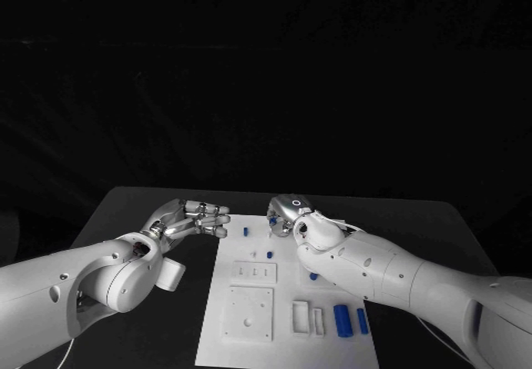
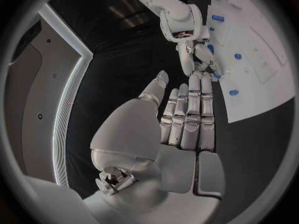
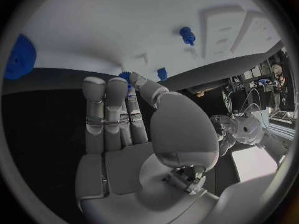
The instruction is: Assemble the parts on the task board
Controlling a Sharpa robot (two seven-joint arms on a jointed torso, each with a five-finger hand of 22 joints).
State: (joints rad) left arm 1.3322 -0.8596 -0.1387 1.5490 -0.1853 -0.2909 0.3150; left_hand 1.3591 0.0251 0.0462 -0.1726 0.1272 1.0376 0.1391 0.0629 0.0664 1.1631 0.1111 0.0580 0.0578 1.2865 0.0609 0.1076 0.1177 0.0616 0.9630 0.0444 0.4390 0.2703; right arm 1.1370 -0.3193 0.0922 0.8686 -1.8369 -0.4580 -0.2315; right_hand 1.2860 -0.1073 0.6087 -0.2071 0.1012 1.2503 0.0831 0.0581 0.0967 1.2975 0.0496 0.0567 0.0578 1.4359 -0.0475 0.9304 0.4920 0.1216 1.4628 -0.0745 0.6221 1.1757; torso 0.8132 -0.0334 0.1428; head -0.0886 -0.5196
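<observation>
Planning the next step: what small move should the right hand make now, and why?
Probably let go of the small blue part at its fingertips. The right hand hovers at the far end of the task board; it most likely already holds the part.

Both arms (image 1: 421, 288) are smooth white shells with rounded joints and small dark screw holes. The left hand (image 2: 187, 119) and right hand (image 3: 118, 119) are silver, with segmented metal fingers (image 3: 93, 109) and pale grey palm plates.
</observation>
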